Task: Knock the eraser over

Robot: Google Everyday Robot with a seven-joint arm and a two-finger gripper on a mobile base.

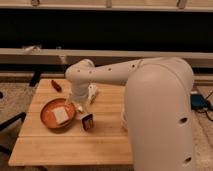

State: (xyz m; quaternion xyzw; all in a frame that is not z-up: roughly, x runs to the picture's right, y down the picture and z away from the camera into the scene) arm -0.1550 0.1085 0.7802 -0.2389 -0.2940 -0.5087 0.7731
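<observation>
The eraser (88,121) is a small dark block with a reddish edge. It stands upright on the wooden table (105,145), just right of the orange bowl (48,120). My gripper (80,108) hangs down from the white arm's wrist (78,87). It sits just above and slightly left of the eraser, over the bowl's right rim. I cannot tell whether it touches the eraser.
A pale square slab (61,115) lies in the bowl. A white tube-like bottle (92,93) lies behind the gripper. A small red object (56,85) sits at the table's back left. My large white arm (160,110) covers the table's right side and hides the white cup.
</observation>
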